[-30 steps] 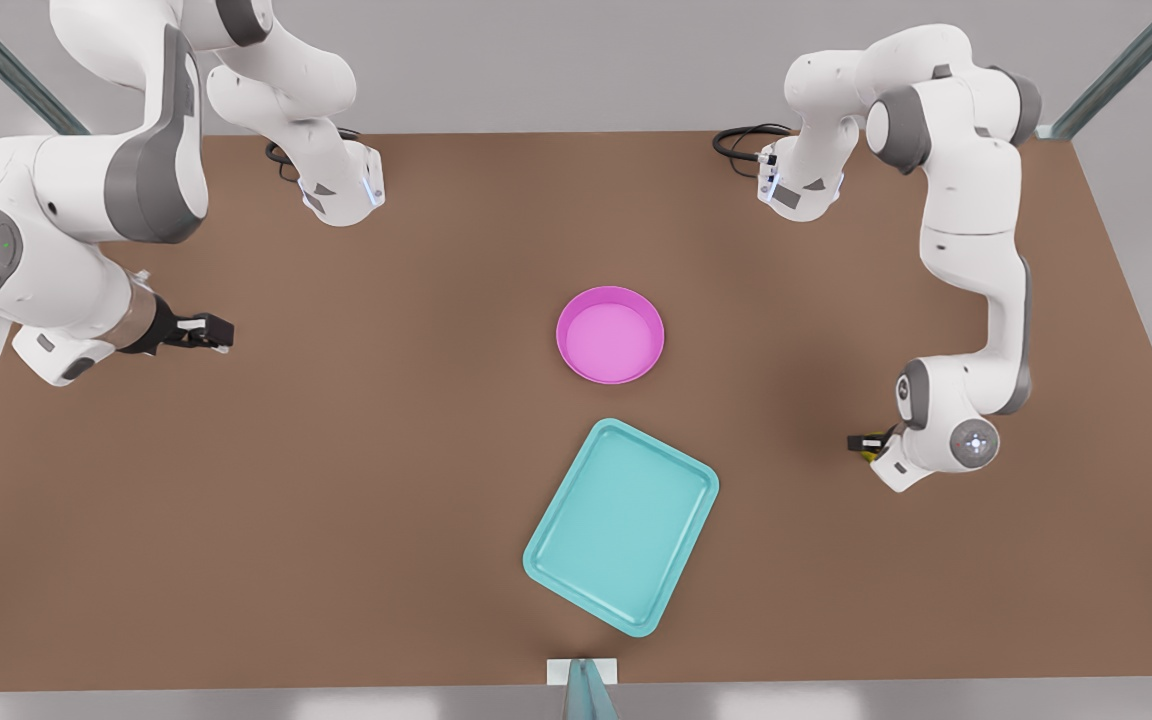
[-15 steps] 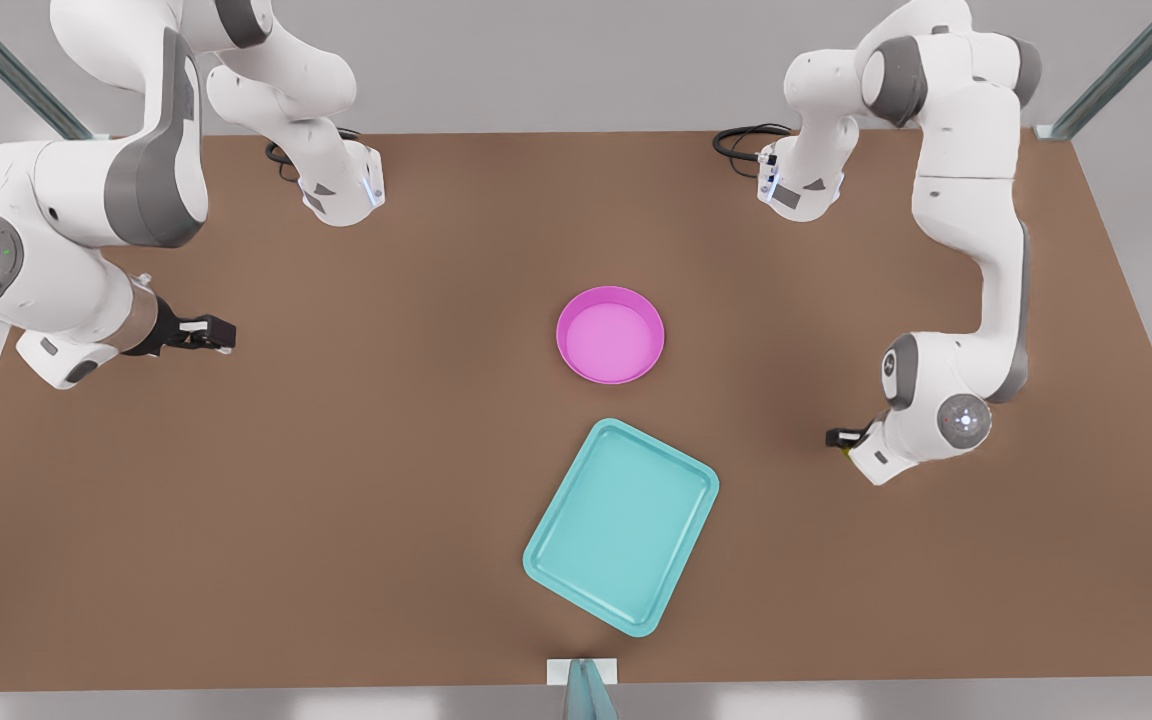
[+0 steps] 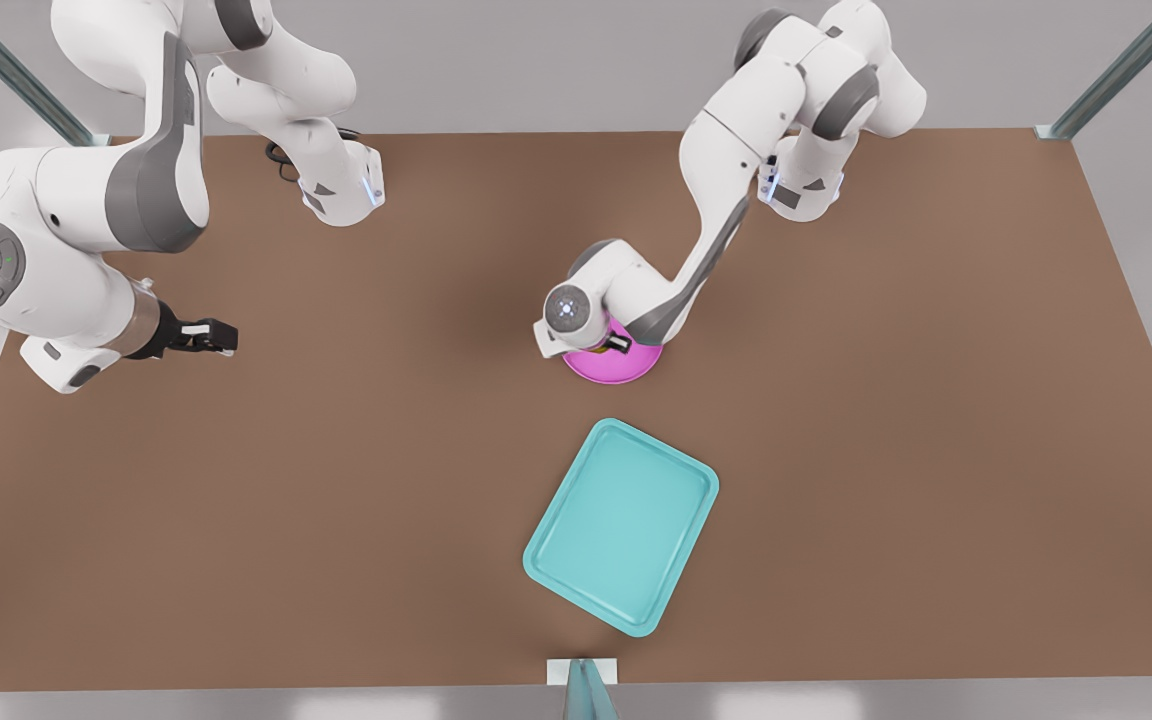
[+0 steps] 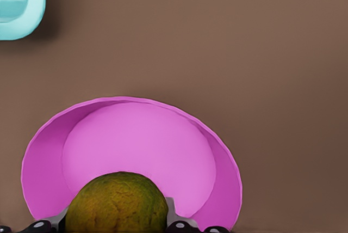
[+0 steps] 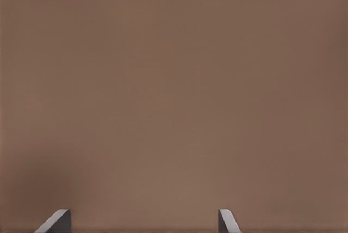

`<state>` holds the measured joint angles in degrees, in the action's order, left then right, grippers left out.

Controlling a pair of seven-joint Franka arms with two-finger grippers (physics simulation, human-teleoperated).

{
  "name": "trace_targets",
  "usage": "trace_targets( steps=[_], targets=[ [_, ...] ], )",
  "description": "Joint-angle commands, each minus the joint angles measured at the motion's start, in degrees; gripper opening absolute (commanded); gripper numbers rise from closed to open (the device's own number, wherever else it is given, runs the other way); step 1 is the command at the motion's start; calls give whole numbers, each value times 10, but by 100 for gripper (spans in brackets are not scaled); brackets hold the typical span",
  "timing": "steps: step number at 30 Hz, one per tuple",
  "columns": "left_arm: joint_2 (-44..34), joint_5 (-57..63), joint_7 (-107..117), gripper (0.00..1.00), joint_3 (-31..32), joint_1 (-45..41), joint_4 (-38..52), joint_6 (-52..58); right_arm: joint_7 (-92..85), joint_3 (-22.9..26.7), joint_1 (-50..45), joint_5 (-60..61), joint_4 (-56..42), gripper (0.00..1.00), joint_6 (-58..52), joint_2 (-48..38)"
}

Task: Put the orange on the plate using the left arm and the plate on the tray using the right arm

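Note:
The magenta plate [image 3: 618,369] sits mid-table, mostly covered by my left arm's wrist. My left gripper [image 3: 617,343] hangs over it, shut on the orange [image 4: 117,204], a rough yellow-green fruit held above the plate's [image 4: 136,140] near rim. The orange is hidden by the wrist in the front view. The turquoise tray [image 3: 621,526] lies nearer the table's front edge, a gap away from the plate; its corner [image 4: 16,1] shows in the left wrist view. My right gripper [image 3: 220,337] waits at the front view's left, open over bare table, fingertips [image 5: 60,221] wide apart.
The brown table [image 3: 936,450] stretches wide on both sides of the plate and tray. Both arm bases [image 3: 341,190] stand at the back edge. A small metal post [image 3: 583,680] stands at the front edge below the tray.
My left arm has swung from the front view's right side across to the plate, carrying the orange. The right arm has barely moved.

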<state>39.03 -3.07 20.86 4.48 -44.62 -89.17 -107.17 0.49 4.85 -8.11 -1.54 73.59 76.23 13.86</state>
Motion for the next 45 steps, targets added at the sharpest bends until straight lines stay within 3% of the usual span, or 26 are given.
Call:
trace_targets(
  steps=[1,3,5,6,8,9,11,12,13,14,15,16,17,22,28,45],
  targets=[
    [2,-3,233,100,0,0,-7,18,0,1,0,0,0,100,0,-1],
    [-4,0,233,100,-4,0,-16,28,0,1,0,1,1,100,-1,0],
    [-47,21,132,100,-39,8,20,184,-5,0,-3,32,5,100,-3,19],
    [-94,7,66,100,-99,8,55,279,-6,0,-2,81,15,100,-2,43],
    [-145,-4,-119,100,-280,8,166,427,-5,1,-9,222,49,100,15,91],
    [-147,-5,-151,100,-338,8,194,434,-5,-7,-11,259,91,100,64,87],
    [-150,-84,-162,100,-496,10,218,435,-6,-79,-11,283,234,100,218,39],
    [-150,-85,-217,100,-523,10,224,435,-6,-109,-11,288,290,100,272,13],
    [-184,-81,-238,100,-458,85,225,430,-6,-141,-11,297,328,100,312,1],
    [-215,4,-233,100,-198,269,235,416,-6,-164,-11,297,361,100,352,-7],
    [-251,108,-234,100,-29,391,191,330,-6,-185,-12,305,394,100,401,-10],
    [-311,93,-240,100,2,431,101,223,-6,-199,-12,310,401,100,429,-9],
    [-337,97,-231,100,0,430,77,231,-6,-210,-12,319,407,100,445,-9],
    [-321,83,-240,100,2,429,119,320,-5,-223,-100,368,486,100,617,11],
    [-324,82,-234,100,2,428,123,330,-5,-223,-173,417,460,100,730,82],
    [-322,82,-233,100,-3,428,123,341,-6,-223,-226,430,408,100,769,195]
  ],
)
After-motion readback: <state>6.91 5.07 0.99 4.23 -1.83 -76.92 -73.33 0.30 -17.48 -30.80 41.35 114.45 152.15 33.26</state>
